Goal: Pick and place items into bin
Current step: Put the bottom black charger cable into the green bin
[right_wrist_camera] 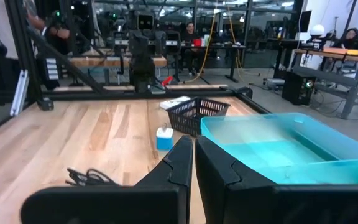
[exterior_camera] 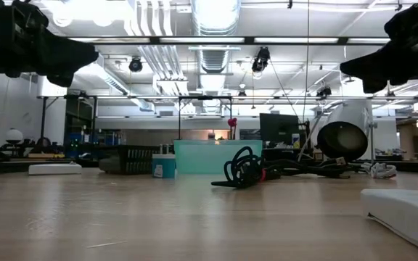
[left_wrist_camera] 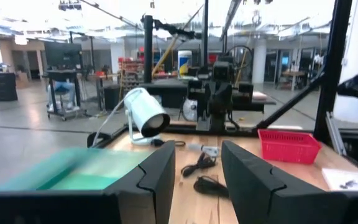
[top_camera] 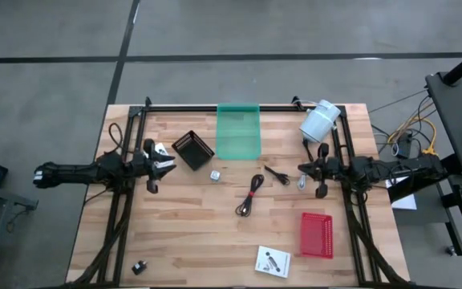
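Nearest the overhead camera, the two dark arms hover above the wooden desk [top_camera: 175,233]: the left hand [top_camera: 164,165] by the left edge, fingers parted and empty; the right hand [top_camera: 310,172] by the right edge, fingers closed together on nothing. Between them a coiled black cable [top_camera: 249,197] lies mid-desk, long axis toward the near edge, likely closer to the right hand. A translucent green bin [top_camera: 238,131] waits at the far edge.

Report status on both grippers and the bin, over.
Left gripper open, raised at table's left side. Right gripper shut, empty, at right side. Green bin empty; coiled black cable on the table. Nothing blocking.
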